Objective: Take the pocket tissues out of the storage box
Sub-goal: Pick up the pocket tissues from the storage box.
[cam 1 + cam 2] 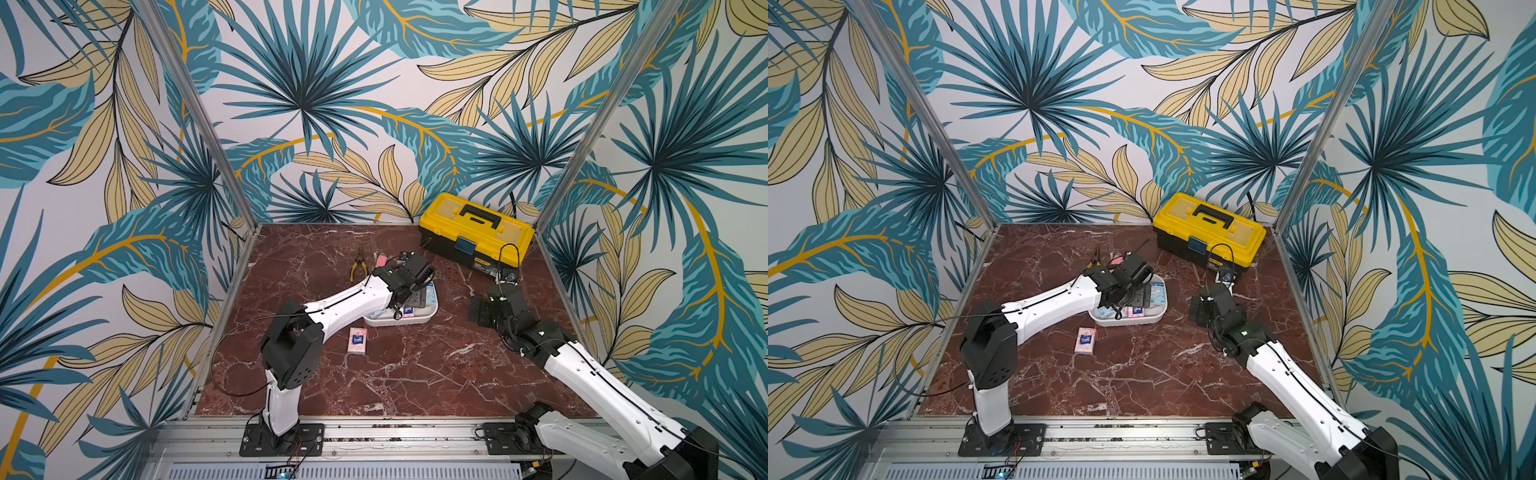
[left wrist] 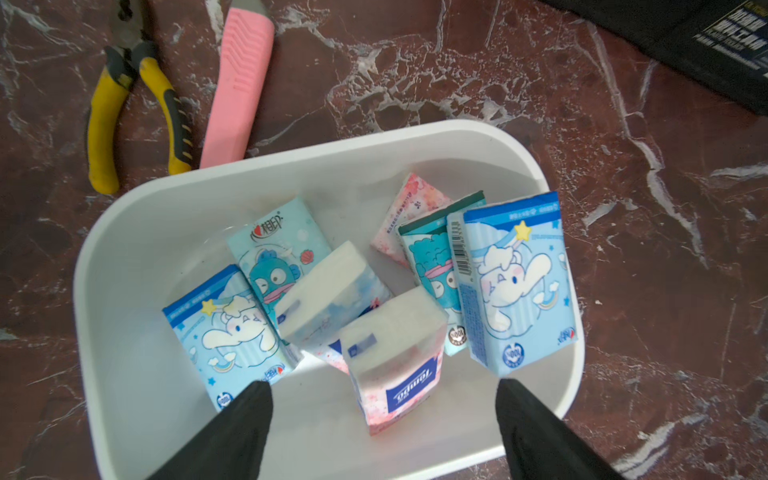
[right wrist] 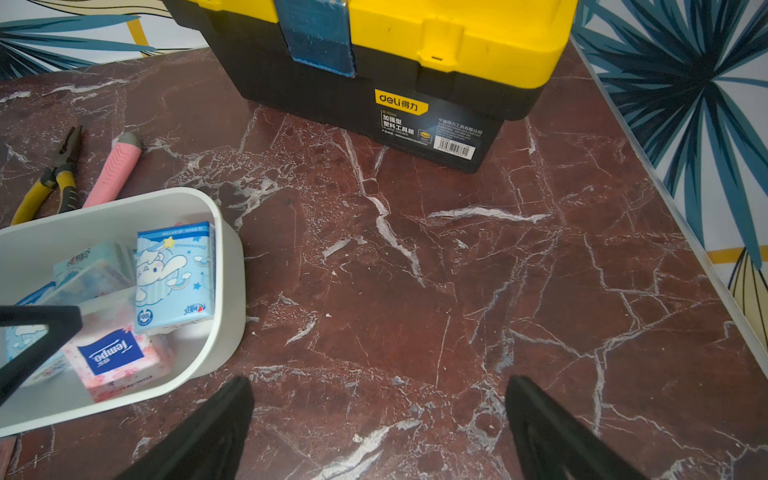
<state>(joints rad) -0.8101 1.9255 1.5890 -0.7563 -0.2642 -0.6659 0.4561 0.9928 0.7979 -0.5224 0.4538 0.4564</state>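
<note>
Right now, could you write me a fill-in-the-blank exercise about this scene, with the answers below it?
1. One pink tissue packet lies on the ____, outside the storage box.
2. The left gripper hangs over the storage box with its jaws ____.
3. The toolbox has a ____ lid.
Answers: table; open; yellow.

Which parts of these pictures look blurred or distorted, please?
In the left wrist view, the pink tissue pack by the left gripper is smeared on top while the pliers look sharp; in the right wrist view, the toolbox label reads crisply but the right gripper is soft-edged; in both top views, the wide lens splays the frame posts outward.
</note>
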